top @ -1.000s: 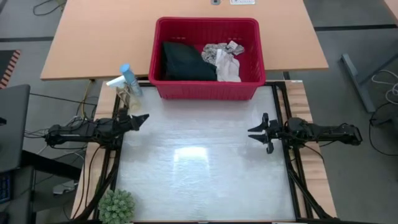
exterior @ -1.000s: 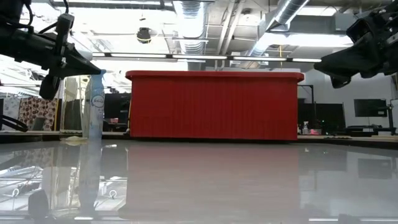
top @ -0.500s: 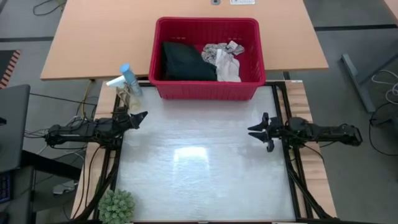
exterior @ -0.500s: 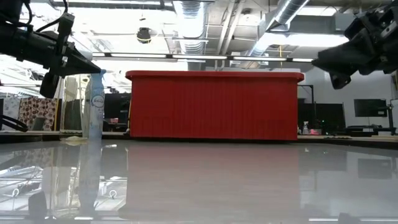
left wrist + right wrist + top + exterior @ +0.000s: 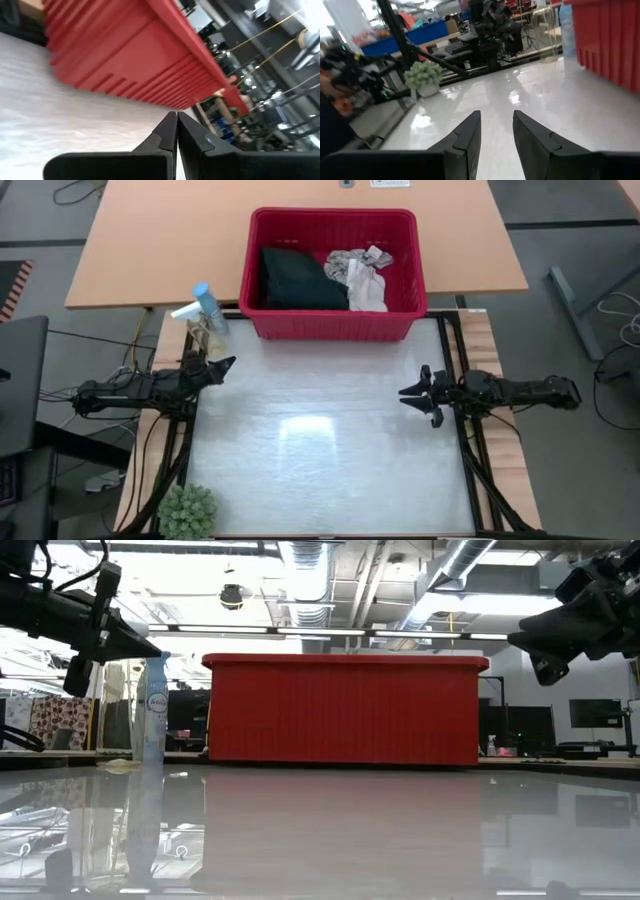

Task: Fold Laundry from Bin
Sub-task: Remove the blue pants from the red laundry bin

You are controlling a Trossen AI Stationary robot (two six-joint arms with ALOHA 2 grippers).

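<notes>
The red bin stands at the table's far edge, its base on the white table top; it also shows in the low view. In it lie a dark blackish-green garment on the left, a white-grey patterned cloth and a plain whitish cloth on the right. My left gripper is shut and empty at the table's left edge, above the top; its tips meet in the left wrist view. My right gripper is open and empty at the right edge, also in its wrist view.
A spray bottle stands at the far left, beside the bin's left corner and close to my left gripper. A small green plant sits at the near left corner. A wooden table lies behind the bin. The white table top stretches between the arms.
</notes>
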